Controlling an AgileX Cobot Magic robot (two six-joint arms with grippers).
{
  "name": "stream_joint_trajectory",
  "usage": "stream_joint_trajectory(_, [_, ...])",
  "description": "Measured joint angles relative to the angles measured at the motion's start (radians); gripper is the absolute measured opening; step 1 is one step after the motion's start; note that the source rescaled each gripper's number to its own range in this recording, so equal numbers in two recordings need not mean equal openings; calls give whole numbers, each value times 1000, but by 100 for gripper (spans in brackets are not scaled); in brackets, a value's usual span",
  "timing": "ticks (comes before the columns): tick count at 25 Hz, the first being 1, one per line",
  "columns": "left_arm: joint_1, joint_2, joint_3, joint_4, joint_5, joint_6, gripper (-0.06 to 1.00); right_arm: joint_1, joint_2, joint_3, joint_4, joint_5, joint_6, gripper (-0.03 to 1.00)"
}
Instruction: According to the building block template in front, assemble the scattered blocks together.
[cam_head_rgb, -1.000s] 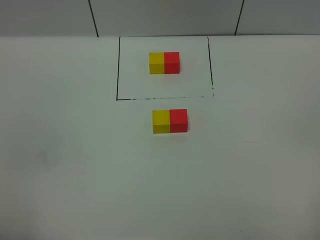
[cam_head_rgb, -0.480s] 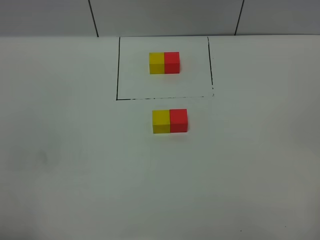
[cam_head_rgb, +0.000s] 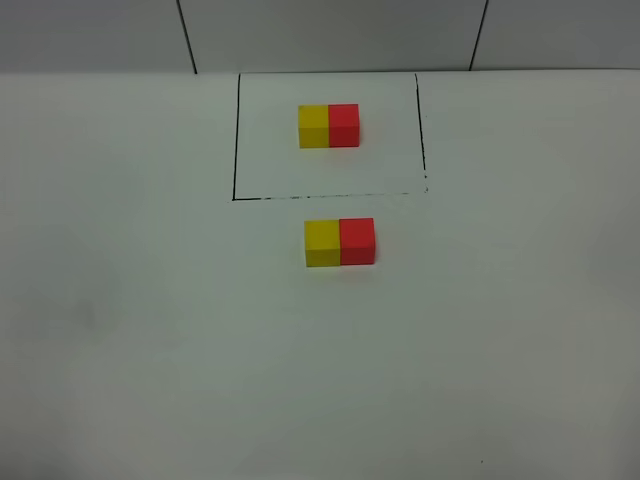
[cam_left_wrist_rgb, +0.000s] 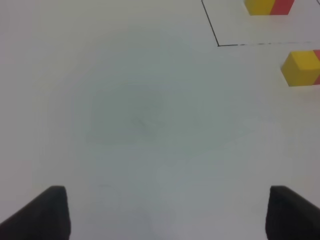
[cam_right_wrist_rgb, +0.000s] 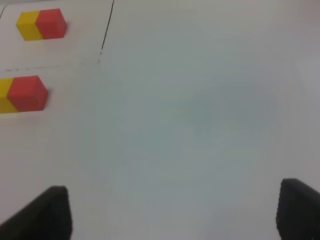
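Here, both grippers are held wide apart and empty: the left gripper (cam_left_wrist_rgb: 162, 212) and the right gripper (cam_right_wrist_rgb: 172, 212) are kept well back over bare table (cam_head_rgb: 150, 350). Between them, ahead, the yellow cube (cam_head_rgb: 322, 244) and red cube (cam_head_rgb: 357, 242) are seen touching, their joined length running side to side, just below the framed template (cam_head_rgb: 328, 126). Neither arm is judged nearer; the assembly appears matched.

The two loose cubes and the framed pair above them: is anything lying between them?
Only the frame's thin black bottom line crosses bare white table between the loose yellow-and-red pair and the framed pair, seen in the high view.
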Motion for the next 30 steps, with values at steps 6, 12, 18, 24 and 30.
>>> stream_joint_trajectory(6, [0,0,0,0,0,0,75,0,0,0,0,0,0,68])
stream_joint_trajectory(12, [0,0,0,0,0,0,75,0,0,0,0,0,0,68])
stream_joint_trajectory(18, [0,0,0,0,0,0,75,0,0,0,0,0,0,68])
stream_joint_trajectory(24, [0,0,0,0,0,0,75,0,0,0,0,0,0,67])
stream_joint_trajectory(30, [0,0,0,0,0,0,75,0,0,0,0,0,0,67])
